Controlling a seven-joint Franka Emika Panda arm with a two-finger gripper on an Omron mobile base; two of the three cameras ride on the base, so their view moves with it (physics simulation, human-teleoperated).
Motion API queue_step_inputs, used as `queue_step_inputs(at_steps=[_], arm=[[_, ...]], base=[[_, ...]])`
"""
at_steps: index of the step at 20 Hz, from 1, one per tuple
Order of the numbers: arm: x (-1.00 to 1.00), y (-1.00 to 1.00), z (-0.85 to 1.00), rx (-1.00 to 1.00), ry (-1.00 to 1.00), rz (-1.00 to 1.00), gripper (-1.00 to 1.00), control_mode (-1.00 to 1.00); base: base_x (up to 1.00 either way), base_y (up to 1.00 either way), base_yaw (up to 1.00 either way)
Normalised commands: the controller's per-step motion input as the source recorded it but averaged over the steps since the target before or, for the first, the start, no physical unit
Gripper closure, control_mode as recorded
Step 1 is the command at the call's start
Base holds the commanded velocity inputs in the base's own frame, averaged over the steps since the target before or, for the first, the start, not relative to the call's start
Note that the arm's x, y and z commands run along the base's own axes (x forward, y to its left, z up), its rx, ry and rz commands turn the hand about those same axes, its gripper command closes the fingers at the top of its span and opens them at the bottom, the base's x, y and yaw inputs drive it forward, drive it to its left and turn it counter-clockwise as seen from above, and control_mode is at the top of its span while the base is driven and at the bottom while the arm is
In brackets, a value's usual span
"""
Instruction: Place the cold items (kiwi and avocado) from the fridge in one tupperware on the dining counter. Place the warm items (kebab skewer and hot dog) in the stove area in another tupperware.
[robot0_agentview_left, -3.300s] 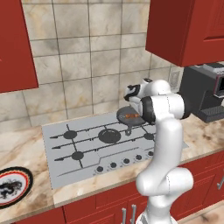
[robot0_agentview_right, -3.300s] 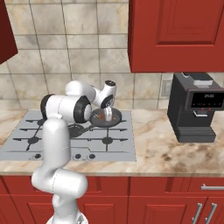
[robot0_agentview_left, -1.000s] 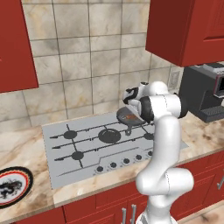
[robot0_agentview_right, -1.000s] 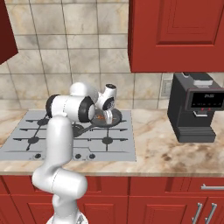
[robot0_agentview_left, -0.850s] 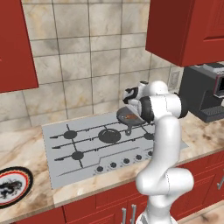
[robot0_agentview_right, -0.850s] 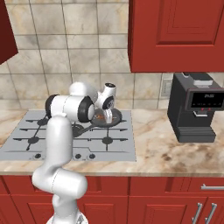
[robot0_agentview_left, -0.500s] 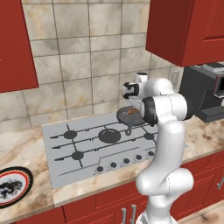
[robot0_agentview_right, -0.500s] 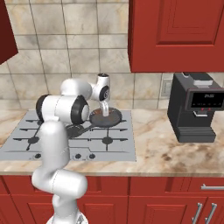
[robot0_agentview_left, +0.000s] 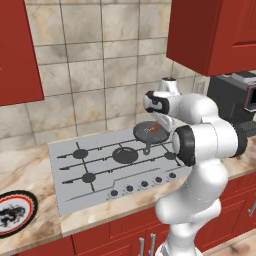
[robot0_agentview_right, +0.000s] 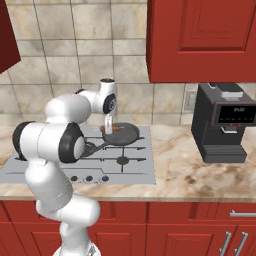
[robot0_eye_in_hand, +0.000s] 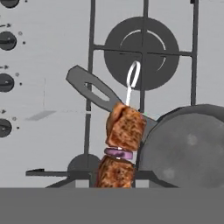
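Observation:
A kebab skewer (robot0_eye_in_hand: 124, 131) with browned meat chunks, a purple onion slice and a wire ring at its end hangs close in front of the hand camera, over the handle and rim of a dark frying pan (robot0_eye_in_hand: 183, 151). My gripper (robot0_agentview_right: 108, 128) points down over the pan (robot0_agentview_right: 122, 134) at the stove's back right burner and is shut on the skewer (robot0_agentview_right: 114, 129). From the left base view the pan (robot0_agentview_left: 142, 132) sits just left of the white hand, with an orange-brown bit of the skewer (robot0_agentview_left: 155, 128) above it.
The grey stove (robot0_agentview_left: 100, 165) has several burners and a front row of knobs. A black coffee machine (robot0_agentview_right: 225, 125) stands on the counter to the right. A patterned plate (robot0_agentview_left: 12, 212) lies far left. Red cabinets (robot0_agentview_right: 200, 40) hang overhead.
The jaws have closed on the skewer in the pan. The hand has then risen a little, lifting the skewer off the pan floor.

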Motion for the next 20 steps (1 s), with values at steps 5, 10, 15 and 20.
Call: queue_step_inputs(at_steps=[5, 10, 15, 20], arm=[[-1.00, 0.18, 0.64, 0.00, 0.00, -0.12, 1.00, -1.00], [-1.00, 0.21, 0.43, 0.00, 0.00, -0.14, 1.00, -1.00], [-0.99, 0.25, 0.34, 0.06, 0.03, -0.41, 1.00, -1.00], [-0.96, 0.04, 0.11, 0.10, 0.03, -0.66, 1.00, -1.00]], base=[[0.00, 0.00, 0.00], [0.00, 0.00, 0.00], [0.00, 0.00, 0.00], [0.00, 0.00, 0.00]])
